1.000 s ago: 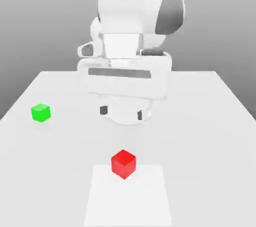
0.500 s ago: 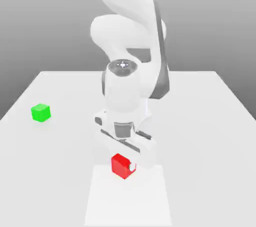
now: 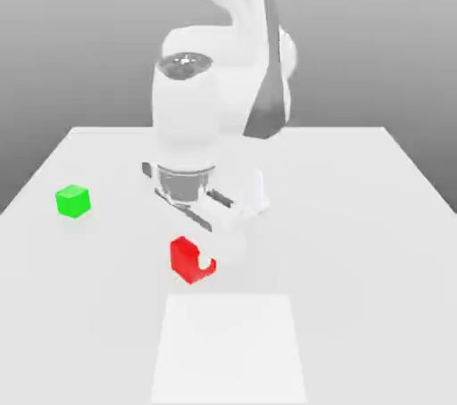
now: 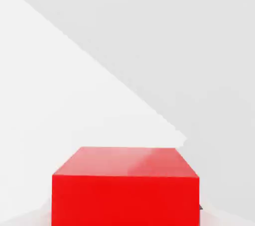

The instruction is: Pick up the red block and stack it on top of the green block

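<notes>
The red block (image 3: 186, 259) hangs above the white table, held in my gripper (image 3: 198, 260), which is shut on it. One white fingertip (image 3: 208, 261) covers part of the block's side. Up close in the hand view, the red block (image 4: 125, 185) sits between the jaws with the table surface behind it. The green block (image 3: 73, 201) rests on the table toward the exterior view's left, well apart from the gripper and lower than the lifted block.
A lighter square patch (image 3: 228, 350) marks the table (image 3: 357, 216) near its front edge, below and to the right of the raised block. The arm's white body (image 3: 192, 118) rises behind the gripper.
The gripper came down over the red block, shut on it, then lifted it off the light patch and carried it toward the exterior view's left. The green block stayed put.
</notes>
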